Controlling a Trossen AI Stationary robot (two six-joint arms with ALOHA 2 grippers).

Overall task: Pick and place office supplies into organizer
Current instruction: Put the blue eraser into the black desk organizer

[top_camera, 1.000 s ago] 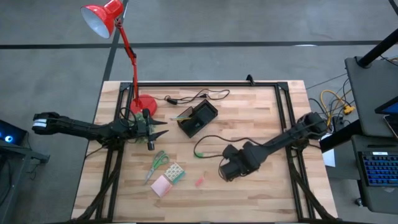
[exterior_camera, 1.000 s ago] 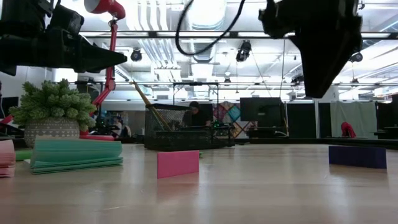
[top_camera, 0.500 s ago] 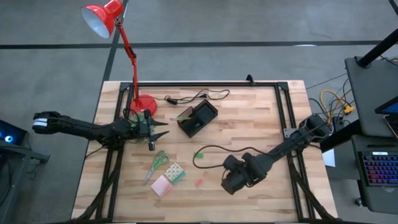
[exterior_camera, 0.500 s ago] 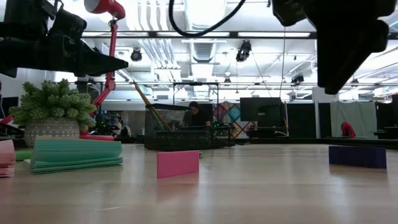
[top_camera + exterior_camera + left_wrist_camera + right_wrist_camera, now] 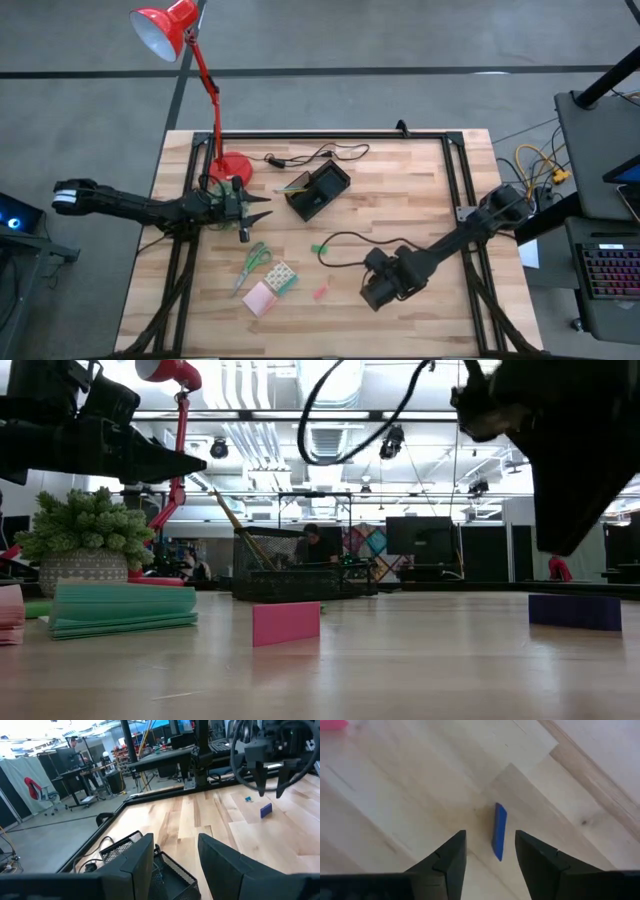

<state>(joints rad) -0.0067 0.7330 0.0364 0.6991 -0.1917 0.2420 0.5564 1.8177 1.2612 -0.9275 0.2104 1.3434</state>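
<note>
My right gripper point(image 5: 489, 837) is open and hovers above a small blue piece point(image 5: 499, 831) that stands on its edge on the wood, its fingers on either side without touching. The high view puts this gripper point(image 5: 373, 294) near the table's middle, toward the near edge, covering the piece. The piece point(image 5: 575, 611) also shows in the low view. My left gripper point(image 5: 256, 211) is open and waits level beside the black mesh organizer point(image 5: 318, 190), which holds a pencil. Green-handled scissors point(image 5: 255, 262), a patterned block point(image 5: 281, 276), a pink sticky pad point(image 5: 259, 298), a red piece point(image 5: 321, 292) and a green piece point(image 5: 320, 249) lie loose.
A red desk lamp point(image 5: 232, 166) stands at the far left behind the left gripper. A black cable point(image 5: 310, 157) lies at the far edge, and another loops from the right wrist. A black frame point(image 5: 455, 180) runs around the table. Bare wood lies right of the organizer.
My right gripper has moved toward the near edge and a little to the right, and has come down closer to the table above the blue piece. Its looped cable has moved along with it. The left arm and the loose supplies have kept still.
</note>
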